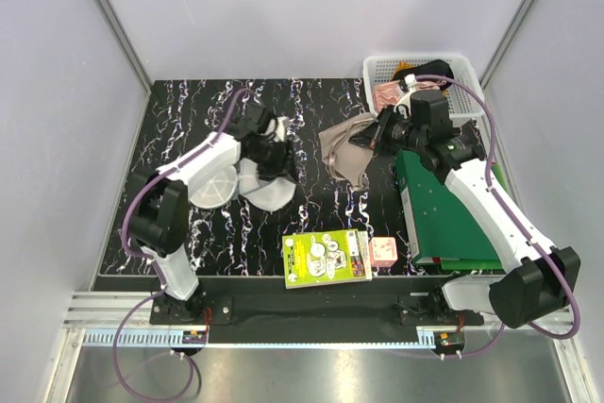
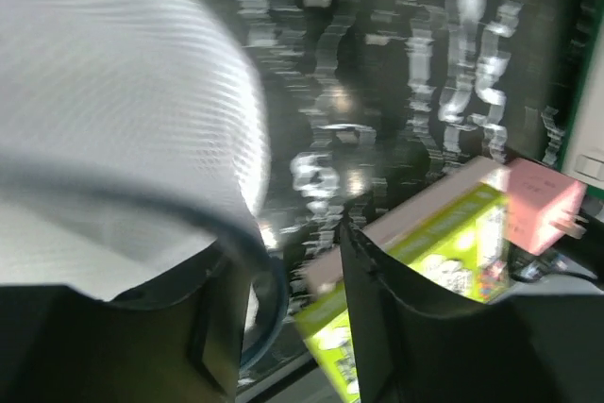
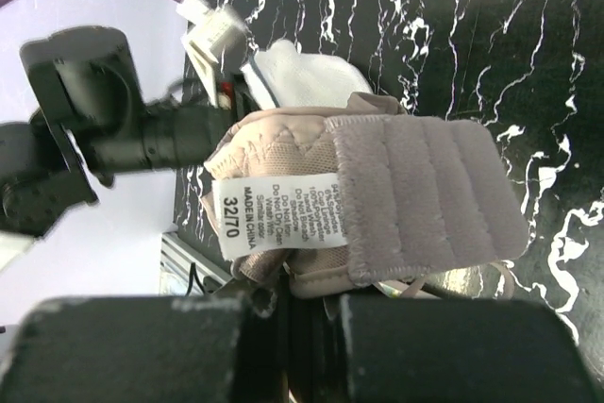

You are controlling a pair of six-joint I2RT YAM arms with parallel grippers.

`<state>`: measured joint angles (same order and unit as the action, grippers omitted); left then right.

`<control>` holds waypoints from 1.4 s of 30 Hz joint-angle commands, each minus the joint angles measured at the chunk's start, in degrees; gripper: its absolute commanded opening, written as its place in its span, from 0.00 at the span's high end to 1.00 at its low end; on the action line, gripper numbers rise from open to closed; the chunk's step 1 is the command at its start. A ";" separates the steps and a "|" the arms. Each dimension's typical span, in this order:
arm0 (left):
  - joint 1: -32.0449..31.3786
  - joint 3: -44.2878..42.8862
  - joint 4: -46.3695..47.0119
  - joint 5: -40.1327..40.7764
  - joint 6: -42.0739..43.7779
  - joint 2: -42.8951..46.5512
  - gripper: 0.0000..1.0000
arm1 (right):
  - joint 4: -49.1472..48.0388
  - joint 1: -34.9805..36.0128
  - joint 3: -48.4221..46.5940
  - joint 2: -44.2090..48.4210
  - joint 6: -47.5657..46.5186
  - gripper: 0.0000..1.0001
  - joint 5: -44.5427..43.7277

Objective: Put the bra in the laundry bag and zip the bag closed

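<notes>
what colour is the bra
The bra is beige-tan, with a white care label; clearest in the right wrist view.

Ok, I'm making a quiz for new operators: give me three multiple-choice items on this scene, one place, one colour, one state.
1. Where is the laundry bag? A on a shelf; B on the table by the left gripper; C on the floor.
2. What colour is the board under the right arm? A green; B red; C white.
3. The right gripper is: A open; B shut on the bra; C shut on the laundry bag.
Key: B, its white mesh lies beside the left gripper; A, the board is plainly green; B, the bra is pinched between its fingers.
</notes>
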<state>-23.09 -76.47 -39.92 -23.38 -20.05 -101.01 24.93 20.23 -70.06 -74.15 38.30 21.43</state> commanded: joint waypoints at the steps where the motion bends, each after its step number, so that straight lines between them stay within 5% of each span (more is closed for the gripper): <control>1: -7.22 -3.60 6.35 -4.06 -6.75 0.55 0.33 | 2.23 0.08 -5.78 -0.20 -2.97 1.00 -1.83; 7: -2.76 3.25 2.76 1.31 -4.57 12.57 0.02 | 4.69 0.07 -9.83 -3.71 -4.90 1.00 -1.39; 9: 1.53 6.14 1.17 2.10 -3.77 18.73 0.01 | 4.87 0.60 -11.14 -4.68 -6.13 1.00 -1.39; 16: 21.22 18.95 -5.08 10.63 -9.80 28.59 0.14 | 5.31 7.79 -21.68 -13.28 -8.95 1.00 -5.25; 20: 30.10 23.99 -1.39 6.25 -13.87 25.61 0.23 | 3.47 12.37 -28.01 -19.09 -10.18 1.00 -7.36; 29: 34.43 24.61 5.11 11.16 -13.35 15.33 0.32 | -0.14 20.02 -38.38 -30.61 -13.34 1.00 -13.16; 39: 34.61 26.37 12.49 10.11 -12.99 5.21 0.56 | -0.76 22.92 -44.99 -37.47 -13.69 1.00 -15.53; 42: 34.61 27.51 13.90 10.63 -12.56 5.12 0.72 | -6.61 24.50 -41.57 -37.38 -16.41 1.00 -18.26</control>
<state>11.44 -51.35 -31.44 -14.52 -33.67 -93.93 26.61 42.48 -111.96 -111.74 25.30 7.51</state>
